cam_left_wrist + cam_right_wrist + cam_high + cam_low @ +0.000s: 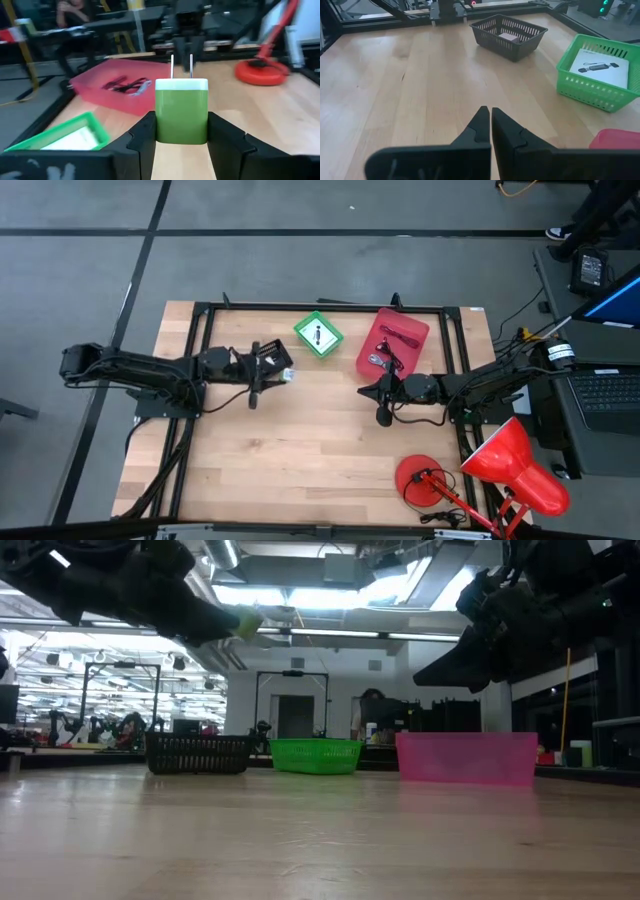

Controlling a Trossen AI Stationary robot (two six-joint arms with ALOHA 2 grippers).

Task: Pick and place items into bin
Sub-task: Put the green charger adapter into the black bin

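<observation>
My left gripper [285, 373] hovers above the table's middle left, over a black basket [490, 31], and is shut on a green plug charger [181, 112] with a white top and two metal prongs. My right gripper [366, 392] is shut and empty, raised above the table just near of the pink bin [410, 328]. Black and red cables [125, 85] lie in the pink bin [90, 82]. A white card with black marks [600, 67] lies in the green basket [580, 87]. A small pinkish piece [508, 36] sits in the black basket. My left gripper pinches the green charger between its two fingers [142, 135], one on each flat side [161, 125] of the green body. The white end with the prongs [181, 67] points away from the gripper. The charger is lifted clear of the table [245, 620].
A red desk lamp [510, 465] stands at the near right corner, its round base [262, 72] on the wood. The black basket [198, 753], green basket [315, 754] and pink bin [466, 758] line the far side. A black frame edges the table.
</observation>
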